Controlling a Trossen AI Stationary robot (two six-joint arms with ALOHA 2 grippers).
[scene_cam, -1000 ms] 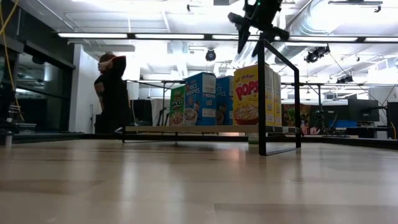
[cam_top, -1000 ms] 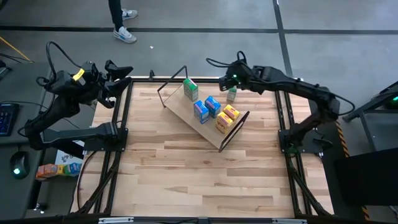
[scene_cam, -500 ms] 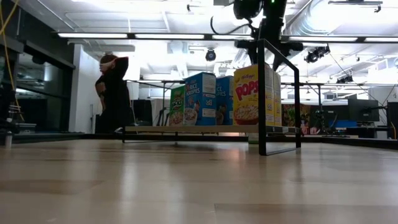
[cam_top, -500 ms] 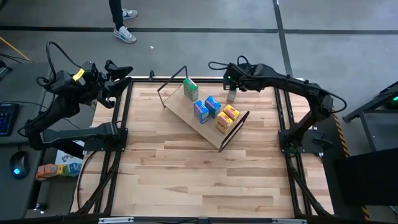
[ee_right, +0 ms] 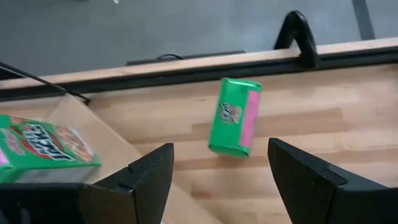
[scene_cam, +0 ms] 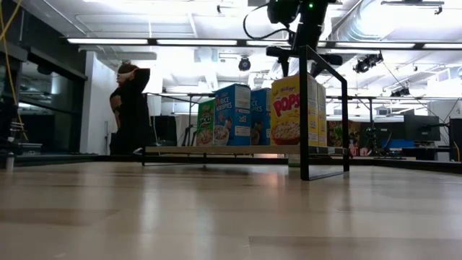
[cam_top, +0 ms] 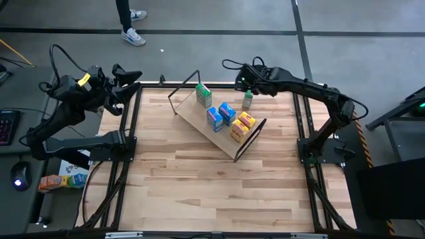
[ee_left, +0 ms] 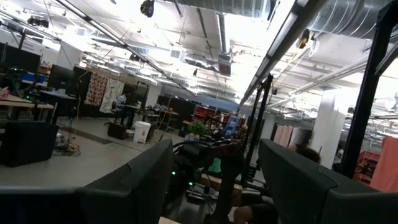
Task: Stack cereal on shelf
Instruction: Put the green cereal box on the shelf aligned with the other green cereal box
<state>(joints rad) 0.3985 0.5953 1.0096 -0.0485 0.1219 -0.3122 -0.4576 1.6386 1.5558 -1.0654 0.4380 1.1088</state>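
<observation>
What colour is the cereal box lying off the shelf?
Green with a pink side panel, clearest in the right wrist view.

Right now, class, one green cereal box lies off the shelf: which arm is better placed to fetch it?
The right. Its gripper hovers by the green box, jaws open toward it. The left gripper waits off the table's far-left corner.

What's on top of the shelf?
Five cereal boxes stand on the shelf: one green, two blue, two yellow-orange. A sixth, green box lies on the table, off it.
</observation>
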